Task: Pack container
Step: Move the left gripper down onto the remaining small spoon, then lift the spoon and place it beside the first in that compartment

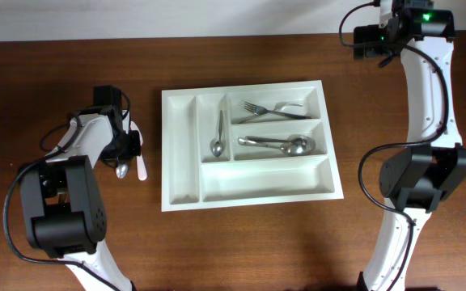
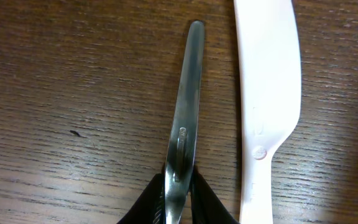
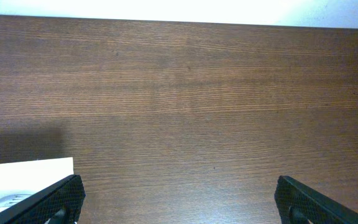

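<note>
Left claw (image 2: 178,190) pinches spoon (image 2: 185,106) handle (white knife (image 2: 266,93) beside).

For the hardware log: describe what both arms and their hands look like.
Both the left arm and right arm have white curved links with boxy black joint housings, and black cables loop alongside. A green light glows at the right arm's far end. The left hand and right hand have black fingers tapering to narrow tips.

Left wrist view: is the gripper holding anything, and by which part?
Yes. The left gripper has its jaws closed on the metal spoon, by its handle. The right gripper holds nothing.
</note>
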Available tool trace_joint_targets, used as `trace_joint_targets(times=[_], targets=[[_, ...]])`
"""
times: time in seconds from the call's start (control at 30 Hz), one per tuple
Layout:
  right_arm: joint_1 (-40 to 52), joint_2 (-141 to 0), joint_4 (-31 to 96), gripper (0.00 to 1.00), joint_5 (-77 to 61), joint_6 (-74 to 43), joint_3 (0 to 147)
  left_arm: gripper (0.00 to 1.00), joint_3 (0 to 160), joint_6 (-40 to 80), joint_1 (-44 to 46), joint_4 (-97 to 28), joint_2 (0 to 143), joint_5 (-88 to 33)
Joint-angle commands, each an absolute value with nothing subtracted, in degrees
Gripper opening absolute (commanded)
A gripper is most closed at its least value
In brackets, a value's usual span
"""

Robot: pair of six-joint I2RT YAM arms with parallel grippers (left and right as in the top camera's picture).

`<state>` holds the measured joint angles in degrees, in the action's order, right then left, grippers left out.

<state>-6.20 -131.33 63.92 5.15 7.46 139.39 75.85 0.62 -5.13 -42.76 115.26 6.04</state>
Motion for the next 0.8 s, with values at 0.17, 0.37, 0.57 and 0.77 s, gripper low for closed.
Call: trace_joint_targets(times=[0.17,0.37,0.57,0.77], targets=[[-6.5,-130.9,63.9,0.99,5.9,6.8,140.2,0.02,74.9,0.1,-5.4,-42.7,113.7,6.9],[-6.5,-130.9,63.9,0.99,5.9,6.8,140.2,0.02,75.6,0.1,-5.4,-42.6,109.4,9.0],[-6.5,-130.9,63.9,0.99,5.9,6.7,140.2,0.02,77.1,0.2,-5.2,-43.0,102.5,8.0],[-6.5,-130.9,63.9,0.99,5.9,6.8,140.2,0.02,77.3,3.6,-2.7,-44.2,94.4,-2.1]])
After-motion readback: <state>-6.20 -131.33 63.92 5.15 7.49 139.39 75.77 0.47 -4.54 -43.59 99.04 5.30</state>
